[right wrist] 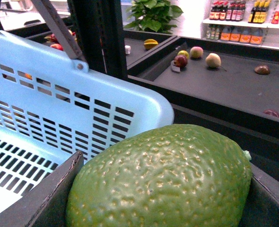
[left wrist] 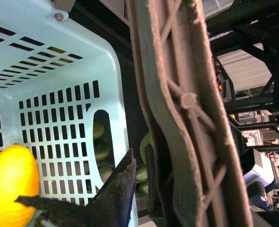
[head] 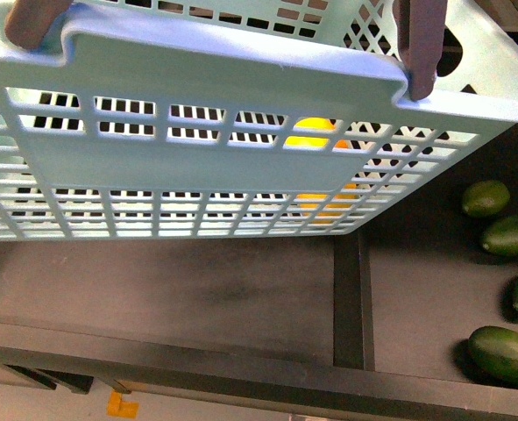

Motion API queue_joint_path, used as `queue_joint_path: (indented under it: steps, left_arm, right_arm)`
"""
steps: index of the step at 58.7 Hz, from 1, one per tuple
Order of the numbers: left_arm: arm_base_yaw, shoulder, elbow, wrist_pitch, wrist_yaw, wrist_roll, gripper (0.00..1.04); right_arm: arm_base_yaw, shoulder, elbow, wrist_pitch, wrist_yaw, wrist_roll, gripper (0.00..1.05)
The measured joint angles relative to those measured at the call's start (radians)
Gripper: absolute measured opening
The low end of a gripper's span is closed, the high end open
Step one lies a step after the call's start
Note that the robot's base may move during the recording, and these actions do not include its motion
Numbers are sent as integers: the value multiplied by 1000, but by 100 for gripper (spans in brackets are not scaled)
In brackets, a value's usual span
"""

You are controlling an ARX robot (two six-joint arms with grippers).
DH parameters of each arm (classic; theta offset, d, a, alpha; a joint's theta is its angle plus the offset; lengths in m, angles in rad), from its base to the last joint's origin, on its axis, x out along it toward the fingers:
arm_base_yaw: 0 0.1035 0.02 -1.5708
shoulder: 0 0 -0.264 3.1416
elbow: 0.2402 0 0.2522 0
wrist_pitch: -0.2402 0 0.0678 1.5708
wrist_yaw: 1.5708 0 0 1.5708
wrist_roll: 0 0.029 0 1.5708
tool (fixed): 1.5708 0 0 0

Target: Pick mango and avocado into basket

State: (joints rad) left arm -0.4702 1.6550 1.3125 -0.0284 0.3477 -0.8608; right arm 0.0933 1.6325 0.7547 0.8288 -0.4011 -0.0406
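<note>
Front view: basket (head: 197,149) screens mango (head: 315,133), green fruits (head: 511,235) beside.

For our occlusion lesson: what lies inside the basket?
The mango shows inside the basket, yellow through its slots. In the front view the slotted wall covers most of the floor, so anything else there is hidden.
</note>
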Motion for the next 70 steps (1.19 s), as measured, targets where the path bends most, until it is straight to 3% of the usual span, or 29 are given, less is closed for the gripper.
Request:
queue_joint_path:
  steps: [24, 29, 36, 51, 64, 70]
  left_arm:
    - [0, 0, 0, 0, 0, 0, 27]
    - [0, 0, 0, 0, 0, 0, 27]
    - [0, 0, 0, 0, 0, 0, 27]
    - [0, 0, 0, 0, 0, -2, 27]
    - [1, 0, 0, 0, -4, -1, 27]
    - [-3, 0, 0, 0, 0, 1, 27]
  right_arm:
    - [170, 117, 114, -46, 112, 0, 81]
    - [183, 125, 128, -48, 135, 3, 81]
    - [191, 127, 135, -50, 156, 18, 98]
    - [173, 106, 132, -56, 214, 92, 96]
    - [102, 2, 96, -88, 370, 167, 96]
    - [102, -41, -7, 23, 565, 96, 78]
